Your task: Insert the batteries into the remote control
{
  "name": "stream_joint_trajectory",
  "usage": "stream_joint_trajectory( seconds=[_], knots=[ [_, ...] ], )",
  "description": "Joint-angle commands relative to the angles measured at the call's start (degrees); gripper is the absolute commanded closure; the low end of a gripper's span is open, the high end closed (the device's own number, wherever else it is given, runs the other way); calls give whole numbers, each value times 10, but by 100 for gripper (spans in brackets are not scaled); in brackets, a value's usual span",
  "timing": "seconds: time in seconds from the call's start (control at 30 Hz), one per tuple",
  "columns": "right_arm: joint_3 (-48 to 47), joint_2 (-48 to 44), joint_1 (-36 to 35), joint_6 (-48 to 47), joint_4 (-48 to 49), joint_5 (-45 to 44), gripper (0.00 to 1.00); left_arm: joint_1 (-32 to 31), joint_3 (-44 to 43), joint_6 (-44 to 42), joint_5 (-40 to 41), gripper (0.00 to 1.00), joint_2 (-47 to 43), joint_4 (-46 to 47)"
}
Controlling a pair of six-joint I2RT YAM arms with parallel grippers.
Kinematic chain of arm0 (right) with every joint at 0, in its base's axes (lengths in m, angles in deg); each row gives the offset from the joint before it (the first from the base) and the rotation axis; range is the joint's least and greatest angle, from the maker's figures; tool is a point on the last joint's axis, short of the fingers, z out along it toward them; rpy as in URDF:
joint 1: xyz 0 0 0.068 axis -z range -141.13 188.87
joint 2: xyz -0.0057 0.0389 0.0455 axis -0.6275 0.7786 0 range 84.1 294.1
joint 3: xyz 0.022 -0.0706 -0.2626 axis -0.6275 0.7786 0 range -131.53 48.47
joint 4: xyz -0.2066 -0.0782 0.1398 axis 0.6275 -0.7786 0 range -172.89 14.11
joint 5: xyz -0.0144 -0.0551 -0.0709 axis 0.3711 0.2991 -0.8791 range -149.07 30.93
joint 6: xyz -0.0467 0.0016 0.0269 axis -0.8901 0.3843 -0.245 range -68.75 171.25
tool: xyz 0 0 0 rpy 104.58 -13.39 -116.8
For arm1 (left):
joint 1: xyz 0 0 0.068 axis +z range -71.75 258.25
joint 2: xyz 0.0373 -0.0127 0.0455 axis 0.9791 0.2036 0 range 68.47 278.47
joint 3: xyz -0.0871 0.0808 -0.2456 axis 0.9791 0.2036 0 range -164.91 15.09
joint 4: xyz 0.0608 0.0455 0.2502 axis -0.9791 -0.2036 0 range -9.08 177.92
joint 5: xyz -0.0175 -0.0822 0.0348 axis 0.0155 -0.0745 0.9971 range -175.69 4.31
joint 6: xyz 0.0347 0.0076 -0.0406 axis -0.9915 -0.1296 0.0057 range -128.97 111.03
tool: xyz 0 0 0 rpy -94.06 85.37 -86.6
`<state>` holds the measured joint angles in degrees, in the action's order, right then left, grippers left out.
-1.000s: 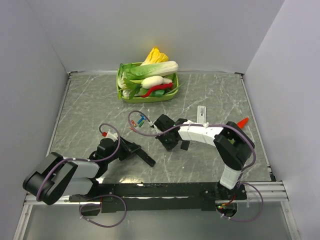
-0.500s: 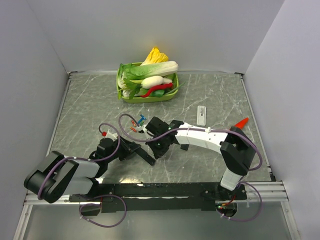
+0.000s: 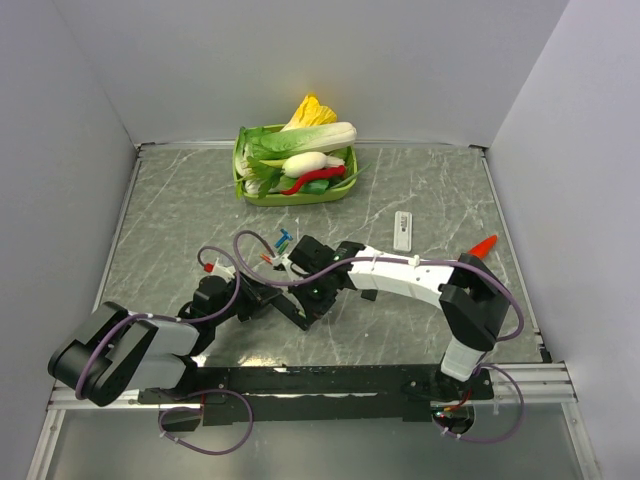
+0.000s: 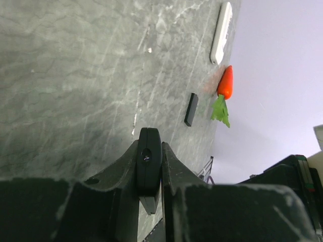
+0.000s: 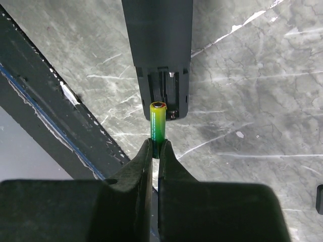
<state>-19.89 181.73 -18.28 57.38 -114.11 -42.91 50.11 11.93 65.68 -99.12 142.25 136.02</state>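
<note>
My left gripper (image 3: 268, 300) is shut on a black remote (image 3: 292, 314) and holds it low over the table; in the left wrist view the remote's end (image 4: 149, 160) sits between the fingers. My right gripper (image 3: 317, 291) is shut on a green battery (image 5: 158, 122). The battery's tip is right at the remote's open battery compartment (image 5: 164, 93), at the end of the black remote (image 5: 157, 45). Loose red and blue batteries (image 3: 281, 241) lie on the table just behind the grippers. A white remote (image 3: 402, 230) lies to the right.
A green basket (image 3: 243, 187) of toy vegetables stands at the back. A toy carrot (image 3: 484, 245) lies at the right edge, also in the left wrist view (image 4: 226, 84). A small black cover (image 4: 191, 109) lies on the table near it. The arms' base rail (image 3: 330, 378) runs along the front.
My right gripper has moved left and forward from beside the loose batteries, carrying the green battery to the end of the black remote. The left gripper has stayed put.
</note>
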Motion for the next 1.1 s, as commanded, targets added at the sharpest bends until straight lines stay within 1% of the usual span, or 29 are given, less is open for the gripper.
stream_joint_trajectory(
  seconds=[0.0, 0.23, 0.63, 0.83, 1.07],
  knots=[
    [-25, 17, -5, 3, 1, 9, 100, 4, 10, 8, -12, 99, 0, 53],
    [-26, 27, -5, 11, 8, -3, 100, 4, 11, 9, -14, 99, -5, 62],
    [-22, 28, -5, 32, 25, -29, 96, 4, 12, 10, -18, 99, -4, 70],
    [-26, 29, -4, 35, 27, -28, 90, 4, 13, 10, -19, 99, -6, 74],
    [-20, 21, -5, 38, 30, -31, 77, 4, 15, 12, -20, 99, -11, 80]
  ],
)
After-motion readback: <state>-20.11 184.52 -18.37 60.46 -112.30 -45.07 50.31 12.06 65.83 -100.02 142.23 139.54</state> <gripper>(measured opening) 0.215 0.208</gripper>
